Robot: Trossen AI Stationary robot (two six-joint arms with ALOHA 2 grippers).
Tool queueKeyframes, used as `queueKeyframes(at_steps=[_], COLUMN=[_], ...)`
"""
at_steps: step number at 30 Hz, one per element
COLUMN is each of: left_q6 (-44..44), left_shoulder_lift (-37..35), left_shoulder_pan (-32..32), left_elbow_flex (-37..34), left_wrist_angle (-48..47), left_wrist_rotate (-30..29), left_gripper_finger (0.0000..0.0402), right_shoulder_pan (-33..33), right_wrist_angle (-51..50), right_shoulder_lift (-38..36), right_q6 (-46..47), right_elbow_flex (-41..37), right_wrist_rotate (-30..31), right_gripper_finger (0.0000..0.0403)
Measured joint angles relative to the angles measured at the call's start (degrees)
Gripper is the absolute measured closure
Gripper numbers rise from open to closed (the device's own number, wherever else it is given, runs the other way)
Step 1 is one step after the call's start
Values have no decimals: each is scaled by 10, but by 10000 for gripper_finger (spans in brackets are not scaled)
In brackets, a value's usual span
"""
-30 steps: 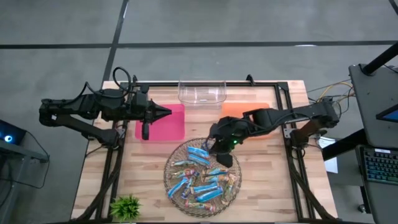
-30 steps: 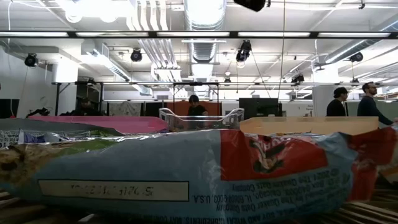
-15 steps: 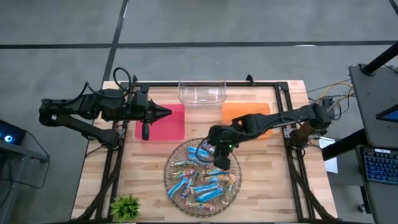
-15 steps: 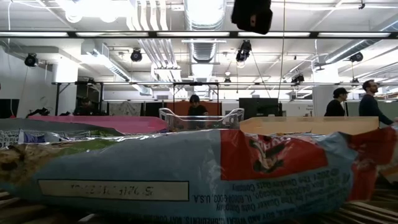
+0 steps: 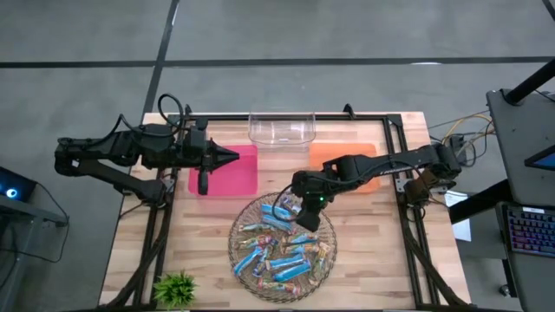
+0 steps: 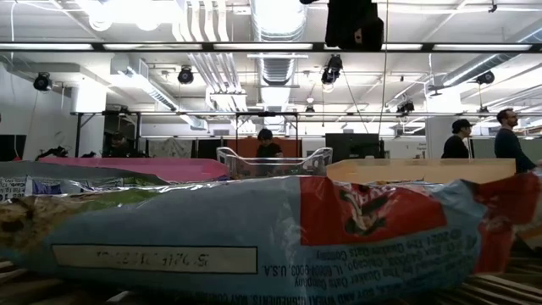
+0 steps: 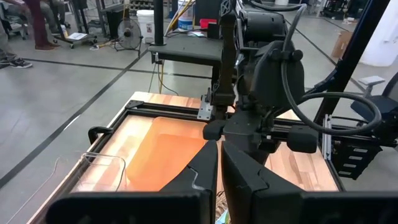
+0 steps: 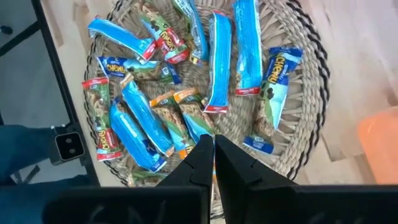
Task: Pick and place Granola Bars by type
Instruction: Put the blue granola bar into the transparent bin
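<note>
Several granola bars point(image 8: 221, 59), mostly bright blue with some tan and reddish, lie heaped in a round wicker basket point(image 5: 323, 270) at the table's near middle. My right gripper point(image 8: 209, 144) hangs shut above the basket's far part point(image 5: 305, 221), pointing steeply down and clear of the bars. It also shows at the top of the low view point(image 6: 354, 21). My left gripper point(image 5: 234, 157) is shut and held level over the pink tray point(image 5: 243, 178), holding nothing. One bar point(image 6: 254, 237) fills the low view's foreground.
An orange tray point(image 5: 364, 154) lies at the far right and a clear plastic container point(image 5: 282, 128) at the far middle. A small green plant point(image 5: 176, 288) sits at the near left corner. A black frame point(image 5: 395, 130) runs around the table. People stand in the room beyond.
My right gripper has sunk toward the basket, tipping more steeply downward and rolling a little, and it has stayed shut. In the low view it has come down into the picture from the top. The bars have not moved.
</note>
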Motion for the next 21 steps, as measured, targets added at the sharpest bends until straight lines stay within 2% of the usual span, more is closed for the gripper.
queueKeyframes(at_steps=[21], left_q6=[0], left_shoulder_lift=[0], left_shoulder_pan=[0], left_elbow_flex=[0], left_wrist_angle=[0], left_wrist_rotate=[0], left_gripper_finger=[397], right_shoulder_pan=[-55], right_wrist_angle=[1], right_shoulder_lift=[0], right_q6=[-27], right_elbow_flex=[-1], right_wrist_rotate=[2], right_gripper_finger=[394])
